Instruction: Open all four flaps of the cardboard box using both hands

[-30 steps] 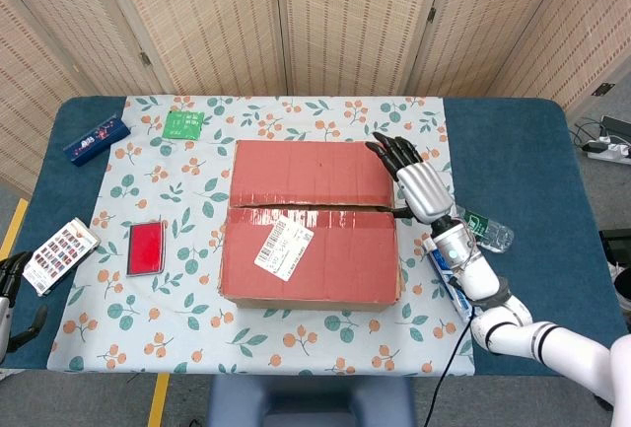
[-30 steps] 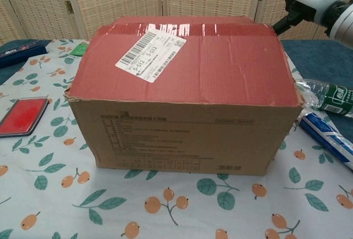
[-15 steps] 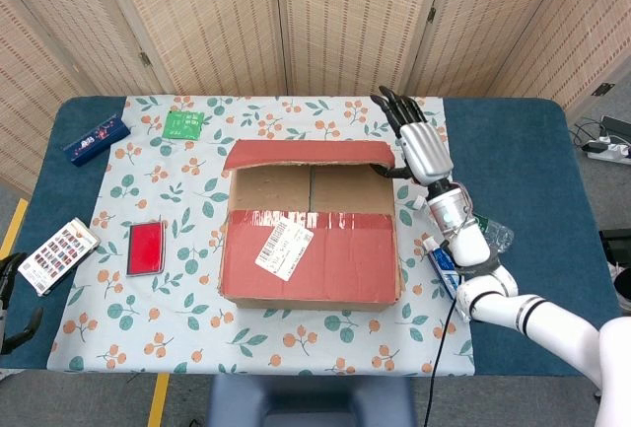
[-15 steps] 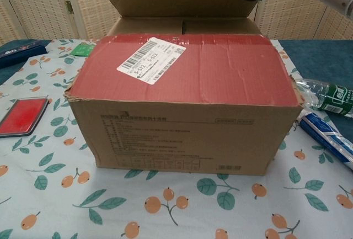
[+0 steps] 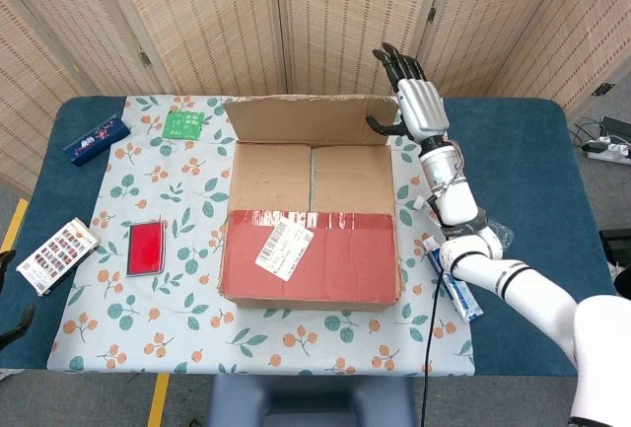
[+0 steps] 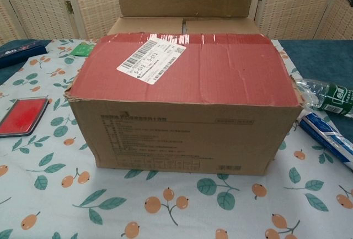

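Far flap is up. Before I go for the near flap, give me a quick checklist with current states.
1. Far flap raised upright: ok.
2. Right hand at the far flap's right end, thumb hooked on its edge: ok; firm grip: cannot tell.
3. Near flap, the one with the shipping label, closed flat: ok, ready to lift.
4. Two inner flaps closed: not ok, two more to open.
5. Left hand ready: cannot tell, barely visible at the head view's left edge.
6. Water bottle beside the box, clear of the flaps: ok.

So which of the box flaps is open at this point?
Only the far flap, raised upright with the right robot hand at its corner. The red-taped near flap and both inner flaps lie flat.
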`<state>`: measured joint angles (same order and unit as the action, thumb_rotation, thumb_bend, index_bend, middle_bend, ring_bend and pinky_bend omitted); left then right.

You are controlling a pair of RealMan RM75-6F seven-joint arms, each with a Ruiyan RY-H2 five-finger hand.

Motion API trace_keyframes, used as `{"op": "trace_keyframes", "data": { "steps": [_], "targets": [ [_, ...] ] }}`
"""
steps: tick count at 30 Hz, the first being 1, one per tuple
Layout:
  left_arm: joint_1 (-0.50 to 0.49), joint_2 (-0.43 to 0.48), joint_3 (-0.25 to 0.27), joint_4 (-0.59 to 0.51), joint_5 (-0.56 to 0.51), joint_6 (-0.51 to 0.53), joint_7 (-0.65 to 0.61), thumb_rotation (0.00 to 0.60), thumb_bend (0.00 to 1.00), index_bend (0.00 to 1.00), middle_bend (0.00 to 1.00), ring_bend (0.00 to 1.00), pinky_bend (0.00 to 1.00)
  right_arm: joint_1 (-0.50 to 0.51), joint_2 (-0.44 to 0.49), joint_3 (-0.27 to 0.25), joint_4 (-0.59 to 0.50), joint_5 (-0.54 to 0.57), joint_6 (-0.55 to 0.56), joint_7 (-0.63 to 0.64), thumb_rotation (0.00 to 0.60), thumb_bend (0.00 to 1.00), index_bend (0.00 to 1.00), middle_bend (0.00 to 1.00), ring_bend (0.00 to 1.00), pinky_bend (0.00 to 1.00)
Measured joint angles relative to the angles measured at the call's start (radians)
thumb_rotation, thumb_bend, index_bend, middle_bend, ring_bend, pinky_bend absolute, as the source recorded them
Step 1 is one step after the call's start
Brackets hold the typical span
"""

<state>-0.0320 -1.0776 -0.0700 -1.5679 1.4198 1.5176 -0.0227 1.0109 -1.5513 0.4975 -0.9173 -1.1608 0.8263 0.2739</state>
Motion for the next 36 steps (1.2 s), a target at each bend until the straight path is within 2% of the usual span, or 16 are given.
{"op": "trace_keyframes", "data": {
  "steps": [4,12,15,19,22,25,31,36],
  "targets": [
    [-0.001,-0.001,-0.004,0.005,-0.014,-0.009,-0.001,0.600,0.43,0.09,0.14,0.13,0.05,0.039,-0.031,0.004,0.103,0.026,-0.056,0.000,0.600,0.29,0.00,0.00,0.00,0.00],
    [-0.006,-0.003,-0.018,0.017,-0.055,-0.034,-0.001,0.600,0.43,0.09,0.14,0.13,0.05,0.145,-0.124,0.013,0.391,0.068,-0.194,0.057,0.600,0.29,0.00,0.00,0.00,0.00],
    [-0.008,-0.004,-0.020,0.020,-0.061,-0.041,0.000,0.600,0.43,0.09,0.14,0.13,0.05,0.165,-0.146,0.006,0.445,0.058,-0.215,0.118,0.600,0.29,0.00,0.00,0.00,0.00],
    [-0.010,-0.007,-0.018,0.020,-0.055,-0.041,0.006,0.600,0.43,0.09,0.14,0.13,0.05,0.164,-0.142,-0.010,0.438,0.030,-0.205,0.178,0.600,0.29,0.00,0.00,0.00,0.00],
    [-0.013,-0.010,-0.014,0.018,-0.047,-0.045,0.014,0.600,0.43,0.10,0.14,0.13,0.05,0.146,-0.117,-0.026,0.384,0.005,-0.167,0.188,0.600,0.29,0.00,0.00,0.00,0.00],
    [-0.016,-0.013,-0.010,0.015,-0.038,-0.045,0.027,0.600,0.43,0.09,0.14,0.13,0.05,0.115,-0.071,-0.038,0.285,-0.013,-0.131,0.186,0.600,0.29,0.00,0.00,0.00,0.00],
    [-0.019,-0.021,-0.007,0.010,-0.022,-0.038,0.046,0.600,0.43,0.10,0.14,0.13,0.05,0.025,0.084,-0.057,-0.024,-0.014,-0.087,0.148,0.600,0.29,0.00,0.00,0.00,0.00],
    [-0.024,-0.030,-0.006,0.010,-0.019,-0.039,0.067,0.600,0.43,0.09,0.14,0.13,0.04,-0.082,0.255,-0.066,-0.323,0.000,-0.059,0.144,0.600,0.29,0.00,0.00,0.00,0.00]
  ]
}}
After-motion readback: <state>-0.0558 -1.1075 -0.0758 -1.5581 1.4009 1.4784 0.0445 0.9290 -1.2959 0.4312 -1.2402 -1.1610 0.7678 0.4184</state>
